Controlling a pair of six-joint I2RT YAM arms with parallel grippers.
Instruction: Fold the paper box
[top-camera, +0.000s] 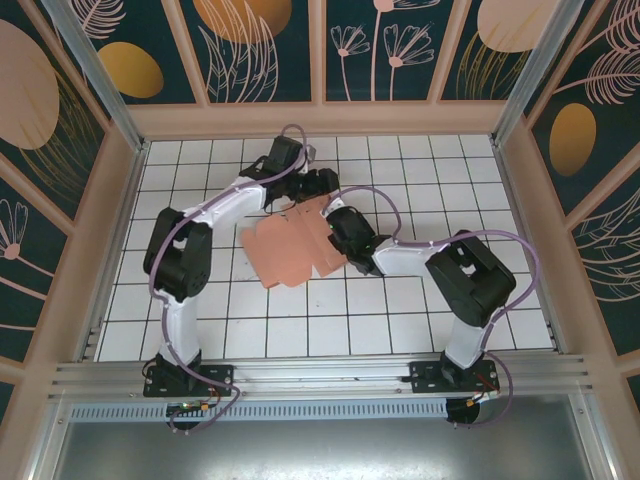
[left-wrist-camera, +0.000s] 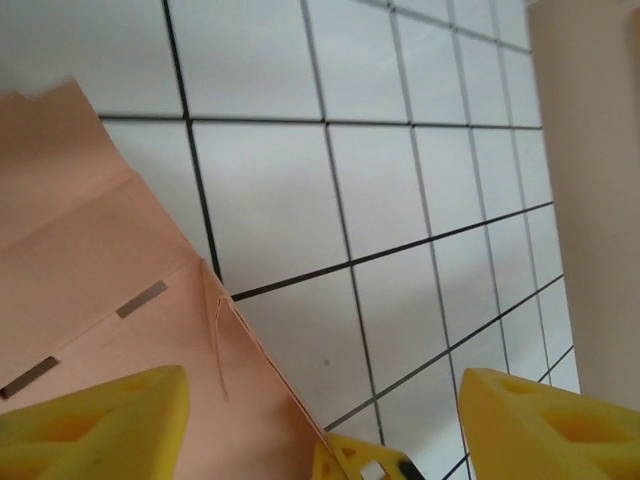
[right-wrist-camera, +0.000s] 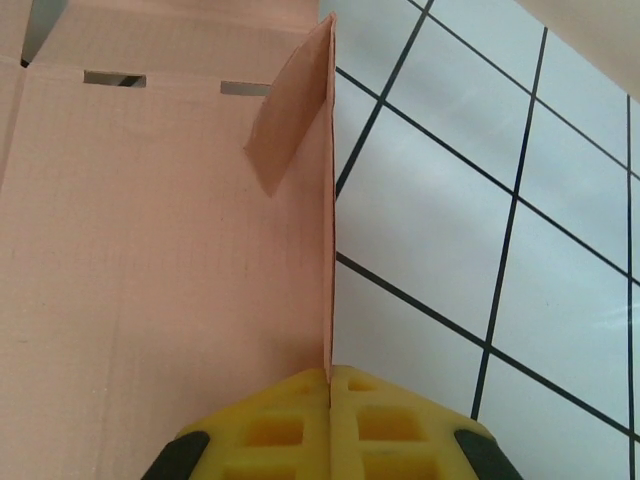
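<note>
Right jaws: pressed together, pinching the lower edge of a flap (right-wrist-camera: 322, 200) that stands upright off the box (right-wrist-camera: 150, 260). The yellow pads (right-wrist-camera: 270, 430) meet on the card with no gap. Left of the flap in the wrist view, the rest of the card lies flat, with two slots (right-wrist-camera: 115, 78) near its far edge. Right of the flap is bare tabletop (right-wrist-camera: 450, 260), white tiles with black lines.

Left jaws: spread wide, with one pad (left-wrist-camera: 100, 415) at each lower corner of the wrist view and nothing held that we can see. A corner of the box (left-wrist-camera: 90, 290) runs under the left pad; we cannot tell whether they touch. Beyond it is more tabletop (left-wrist-camera: 400, 180), then a pale wall (left-wrist-camera: 590, 200) at the right.

From above, the box (top-camera: 285, 250) lies mid-tabletop (top-camera: 400, 320), mostly flat, between the arms. The left arm (top-camera: 235, 200) reaches over its far edge and hides that corner. The right arm (top-camera: 400, 255) comes in from the right and covers the pinched side. Purple cables (top-camera: 500, 234) loop along both arms. Pink-framed walls (top-camera: 320, 118) with floral panels close three sides. A metal rail (top-camera: 320, 372) at the near edge carries both bases.
</note>
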